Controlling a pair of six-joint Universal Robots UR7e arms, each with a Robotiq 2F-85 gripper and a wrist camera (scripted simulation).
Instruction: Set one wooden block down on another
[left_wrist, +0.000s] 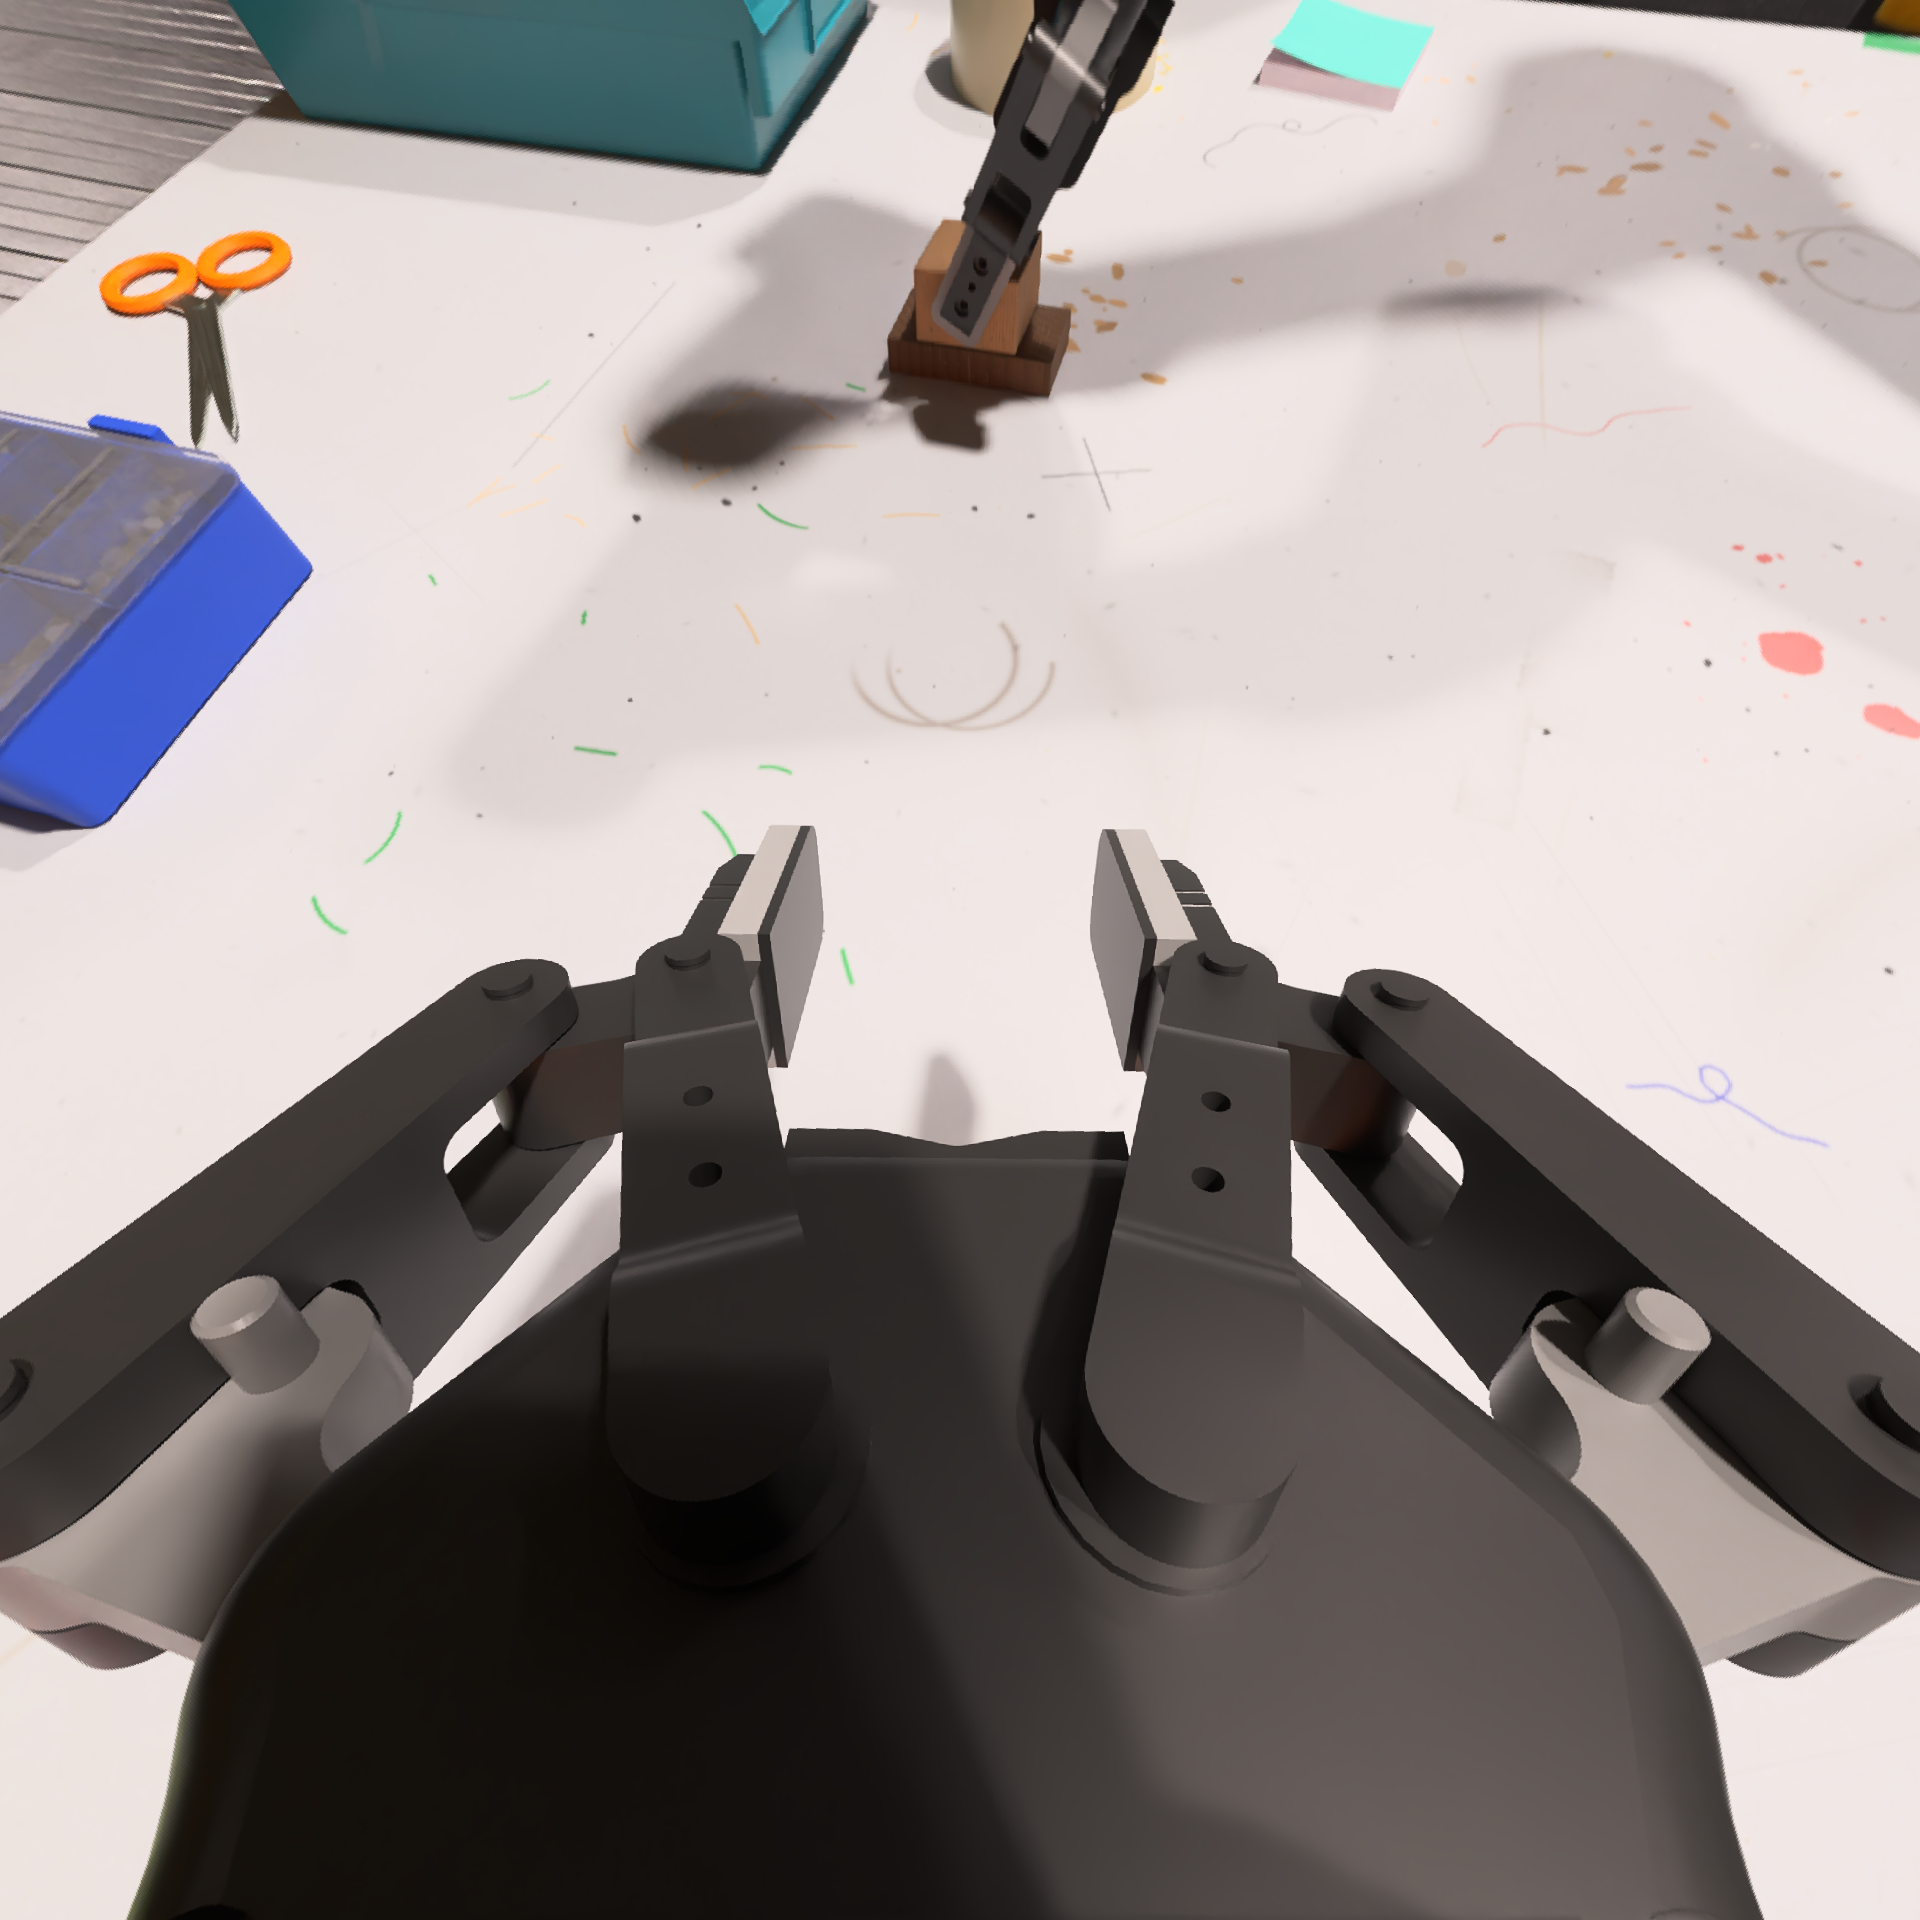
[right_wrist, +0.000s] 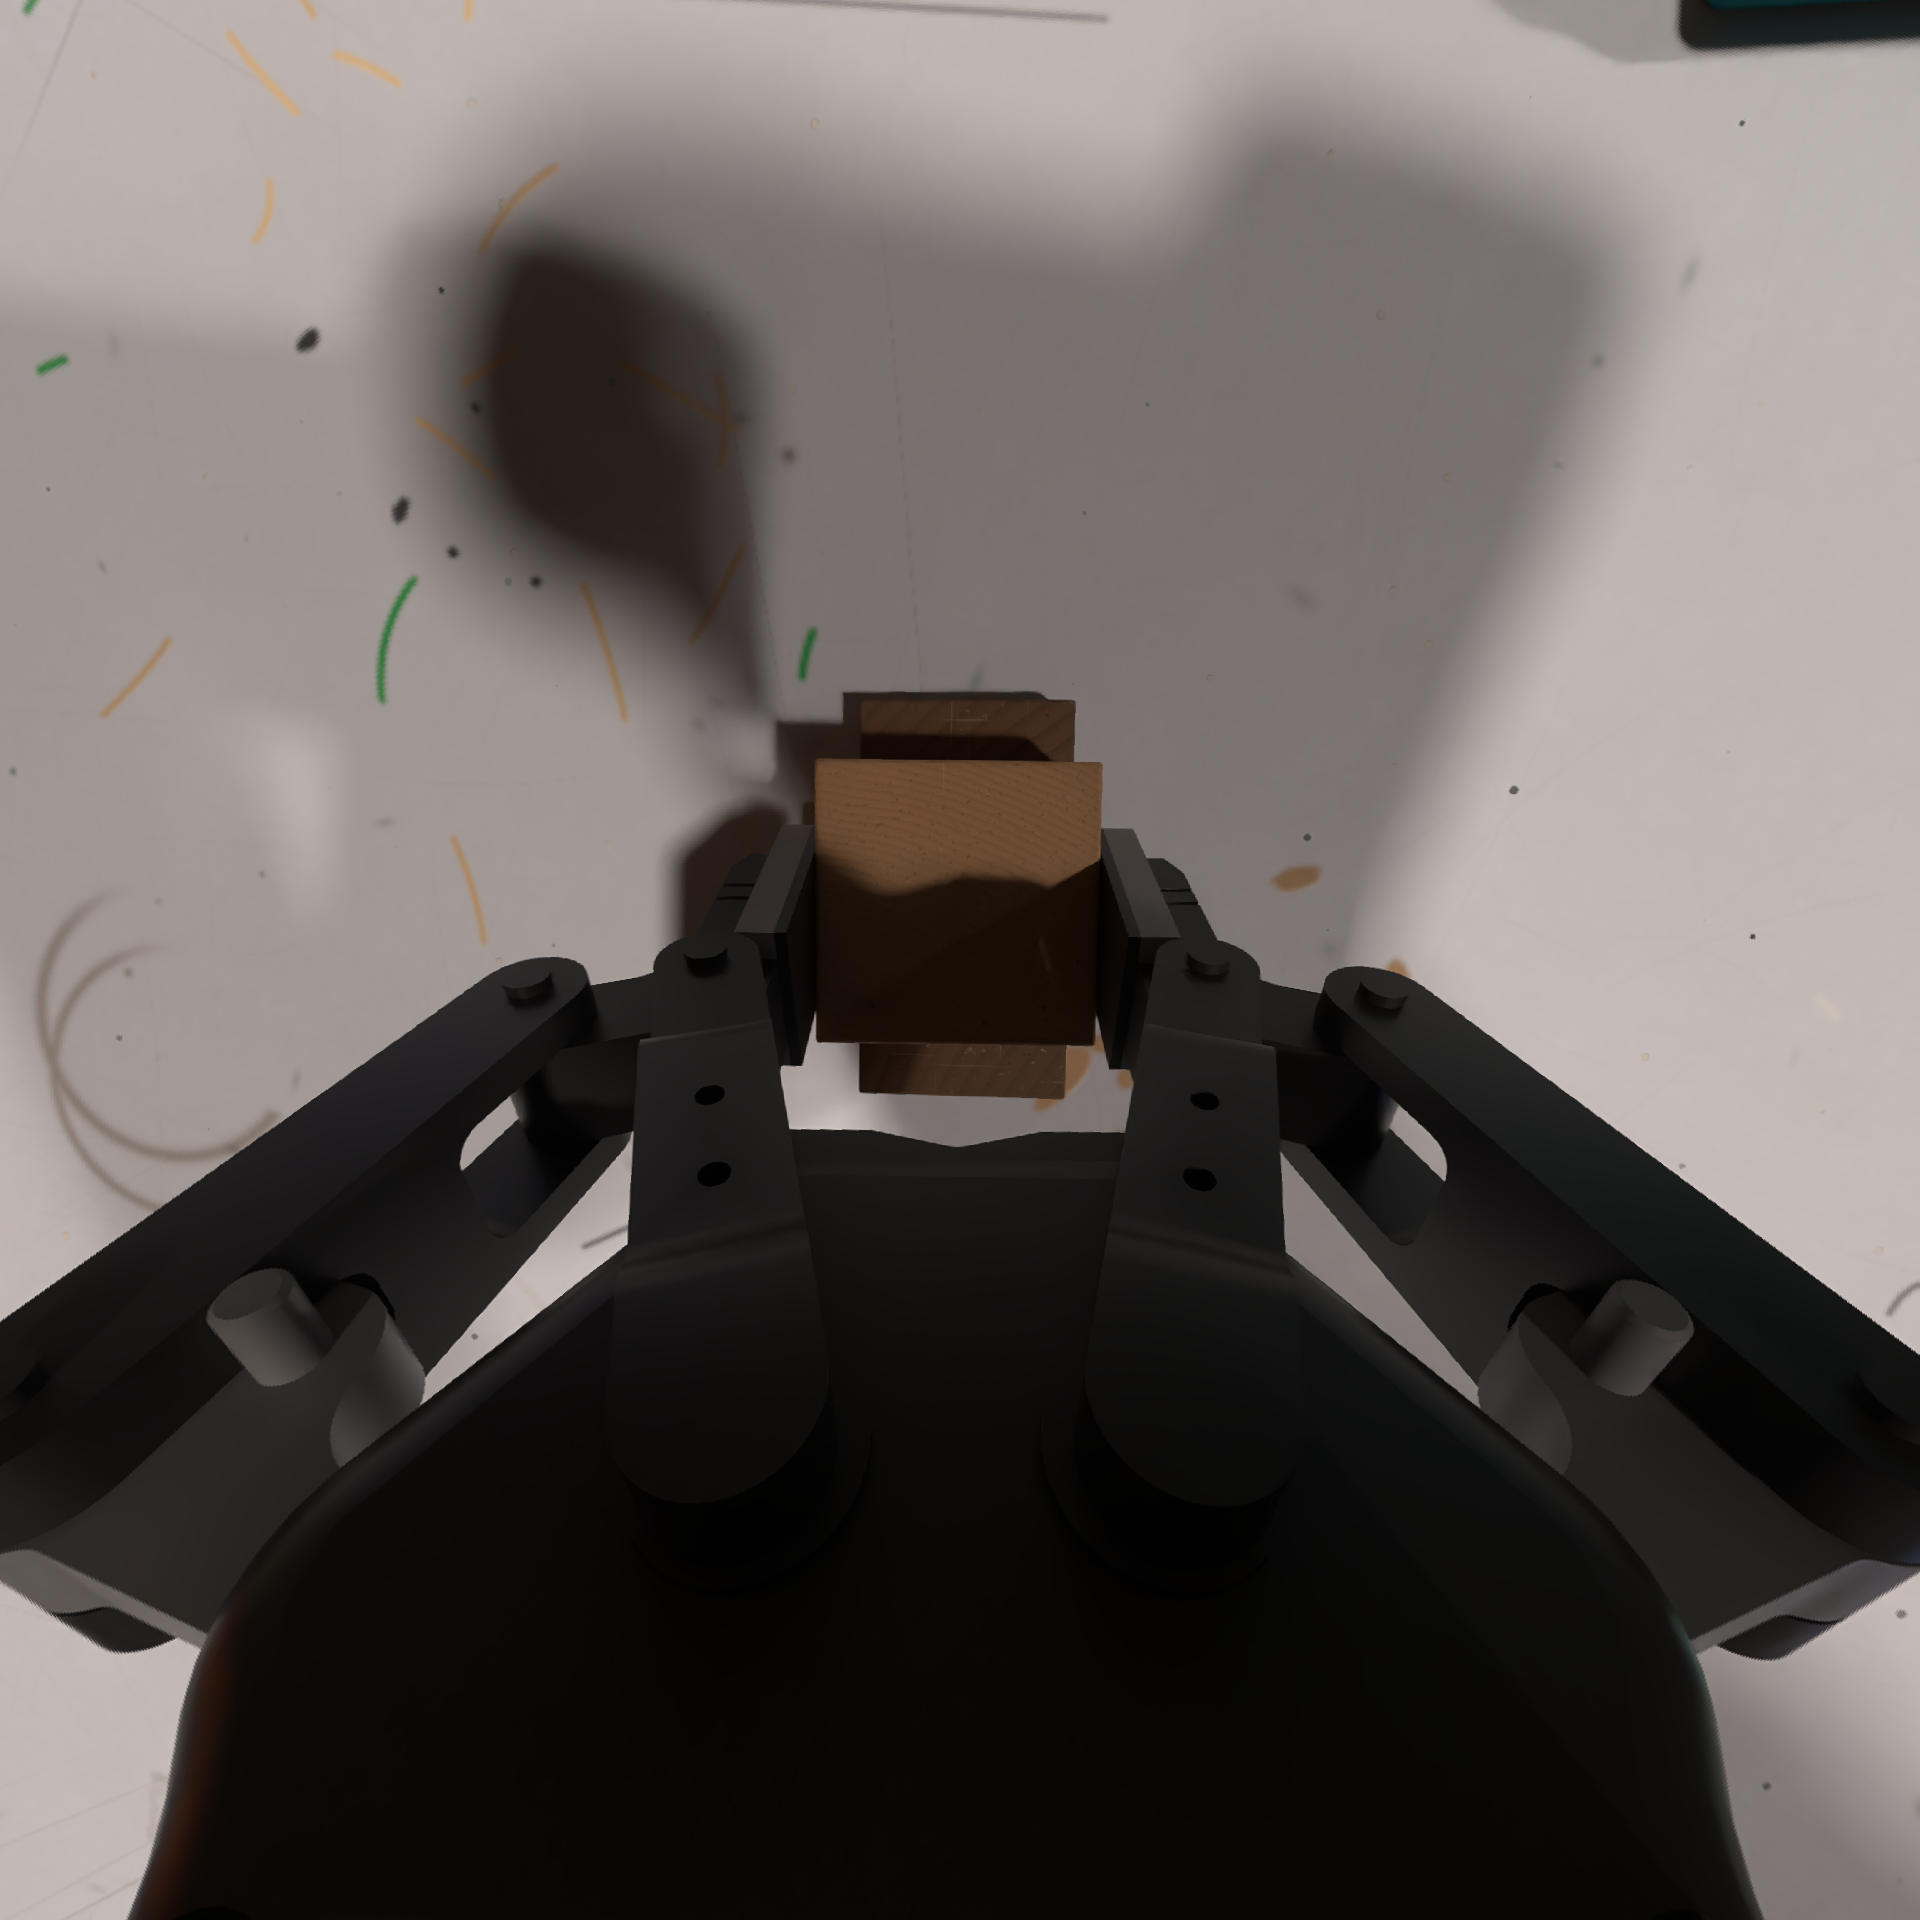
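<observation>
White bench (left_wrist: 1351, 831): my right hand (right_wrist: 956, 935) pinches the light block (right_wrist: 956, 831) atop the dark block (right_wrist: 966, 719); my left hand (left_wrist: 956, 935), spread, holds nothing.

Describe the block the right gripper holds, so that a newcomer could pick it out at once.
On the white table, look beyond the open left gripper to the small wooden stack. The right gripper clasps its upper block. It is lighter and taller than the dark, flat block beneath it.

Light block (right_wrist: 956, 831) matt wood grain; dark block (left_wrist: 977, 358) wood; table (left_wrist: 1351, 831) matt, stained.
</observation>
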